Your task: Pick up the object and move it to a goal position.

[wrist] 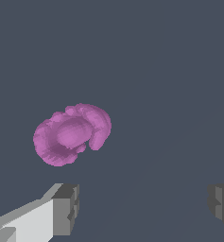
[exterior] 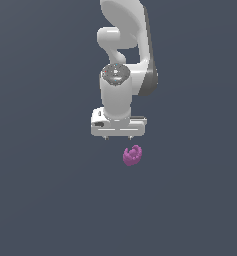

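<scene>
Exterior view has the arm [exterior: 125, 45] hanging over a plain dark floor [exterior: 40, 200] with the gripper [exterior: 118, 136] pointing straight down, and the object [exterior: 132, 155] sitting on the floor just below it and a bit toward the exterior view's right, so not lined up under the fingers yet. Wrist view shows the same thing: the purple lobed blob [wrist: 72, 134] lies clear of the two fingertips [wrist: 66, 208], which are spread wide with nothing between them, no contact anywhere. So this looks like the approach step, pick not started, goal not marked in either shot as far as anyone can tell. Next move probably calls for a small sideways shift to centre the gap over the object, then a straight drop and a close. Worth noting the blob is lumpy with ridged folds, so the pads may land on uneven lobes and it could twist or squirt out if the grip is off-centre. Room-wise it's easy, nothing else on the floor in view, no walls or edges showing, open space on every side for the descent and the carry
</scene>
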